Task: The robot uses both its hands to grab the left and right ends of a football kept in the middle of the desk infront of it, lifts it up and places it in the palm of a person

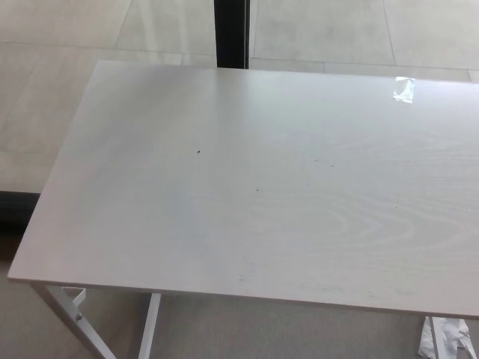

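Note:
The head view shows a pale wood-grain desk [247, 187] filling most of the picture. No football shows on it or anywhere else. Neither of my hands nor any part of my arms is in the picture. No person is in sight either.
A small shiny scrap of clear tape [404, 89] lies near the desk's far right. A black post [230, 34] stands behind the far edge on the tiled floor. White desk legs [78, 318] show at the lower left, and crumpled white paper [447, 338] lies on the floor at the lower right.

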`<state>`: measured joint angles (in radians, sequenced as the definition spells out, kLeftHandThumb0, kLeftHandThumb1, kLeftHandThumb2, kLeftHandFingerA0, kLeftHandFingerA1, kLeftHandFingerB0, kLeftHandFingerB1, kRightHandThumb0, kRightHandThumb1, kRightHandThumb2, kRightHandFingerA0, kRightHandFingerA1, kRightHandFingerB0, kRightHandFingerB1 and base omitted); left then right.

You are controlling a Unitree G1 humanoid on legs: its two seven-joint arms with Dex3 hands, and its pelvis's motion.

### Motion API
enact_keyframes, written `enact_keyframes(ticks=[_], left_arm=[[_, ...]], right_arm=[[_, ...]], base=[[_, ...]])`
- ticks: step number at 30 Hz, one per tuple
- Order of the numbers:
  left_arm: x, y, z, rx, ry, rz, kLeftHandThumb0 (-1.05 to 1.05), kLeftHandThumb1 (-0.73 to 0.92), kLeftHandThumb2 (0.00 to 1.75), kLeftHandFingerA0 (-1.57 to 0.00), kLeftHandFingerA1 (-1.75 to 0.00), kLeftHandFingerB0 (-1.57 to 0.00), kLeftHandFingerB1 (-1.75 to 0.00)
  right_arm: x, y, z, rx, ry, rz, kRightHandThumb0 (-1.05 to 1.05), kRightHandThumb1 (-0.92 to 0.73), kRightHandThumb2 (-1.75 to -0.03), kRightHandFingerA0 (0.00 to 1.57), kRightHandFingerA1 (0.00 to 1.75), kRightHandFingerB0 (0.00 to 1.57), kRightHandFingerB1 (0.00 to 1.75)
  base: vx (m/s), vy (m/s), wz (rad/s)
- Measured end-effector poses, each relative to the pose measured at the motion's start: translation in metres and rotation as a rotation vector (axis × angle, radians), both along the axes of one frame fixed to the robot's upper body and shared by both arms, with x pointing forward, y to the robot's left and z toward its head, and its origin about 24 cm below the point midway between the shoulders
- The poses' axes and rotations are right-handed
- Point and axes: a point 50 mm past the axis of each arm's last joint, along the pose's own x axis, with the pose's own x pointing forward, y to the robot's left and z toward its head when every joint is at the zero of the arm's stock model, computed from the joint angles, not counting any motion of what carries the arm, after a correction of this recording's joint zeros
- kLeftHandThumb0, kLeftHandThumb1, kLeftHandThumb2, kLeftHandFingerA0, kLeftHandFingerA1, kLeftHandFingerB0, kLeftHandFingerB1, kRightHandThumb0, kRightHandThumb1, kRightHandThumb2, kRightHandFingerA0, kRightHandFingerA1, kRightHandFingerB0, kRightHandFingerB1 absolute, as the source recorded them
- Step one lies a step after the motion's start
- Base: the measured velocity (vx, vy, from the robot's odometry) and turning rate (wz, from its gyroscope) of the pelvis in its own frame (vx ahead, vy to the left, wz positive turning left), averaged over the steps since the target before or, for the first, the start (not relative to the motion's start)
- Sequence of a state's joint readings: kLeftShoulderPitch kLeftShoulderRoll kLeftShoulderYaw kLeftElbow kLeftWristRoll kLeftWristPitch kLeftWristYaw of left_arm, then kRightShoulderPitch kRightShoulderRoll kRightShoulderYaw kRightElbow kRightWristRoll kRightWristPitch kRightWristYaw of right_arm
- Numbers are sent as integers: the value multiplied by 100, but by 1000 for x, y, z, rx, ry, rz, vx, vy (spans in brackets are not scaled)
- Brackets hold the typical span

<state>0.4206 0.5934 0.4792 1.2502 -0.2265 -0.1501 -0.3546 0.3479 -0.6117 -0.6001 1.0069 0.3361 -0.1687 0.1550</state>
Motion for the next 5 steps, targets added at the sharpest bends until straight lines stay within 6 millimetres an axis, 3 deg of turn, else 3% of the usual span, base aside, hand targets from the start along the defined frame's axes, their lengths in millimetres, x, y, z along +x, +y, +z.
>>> enact_keyframes(ticks=[1, 2, 3, 4, 5], left_arm=[[1, 0, 0, 1, 1, -6, -65, 70, 61, -26, -56, -32, -38], [1, 0, 0, 2, -1, -8, -74, 55, 95, -27, -61, -28, -51], [2, 1, 1, 5, -9, -5, -68, 70, 62, -33, -56, -34, -35], [2, 1, 1, 6, -13, -3, -69, 70, 62, -34, -56, -33, -36], [2, 1, 1, 8, -19, 3, -72, 62, 65, -40, -60, -33, -37]], right_arm=[[0, 0, 0, -1, 1, 2, -59, -67, -61, 65, 80, 24, 29], [0, 0, 0, -1, 2, 4, -67, -54, -85, 70, 89, 16, 41], [0, 0, 0, -1, 3, 8, -68, -54, -85, 70, 91, 15, 41], [0, 0, 0, 0, 3, 10, -70, -55, -86, 70, 91, 12, 41], [0, 0, -1, 3, 4, 13, -51, -45, -95, 67, 83, 0, 43]], base=[[0, 0, 0], [0, 0, 0], [0, 0, 0], [0, 0, 0], [0, 0, 0]])
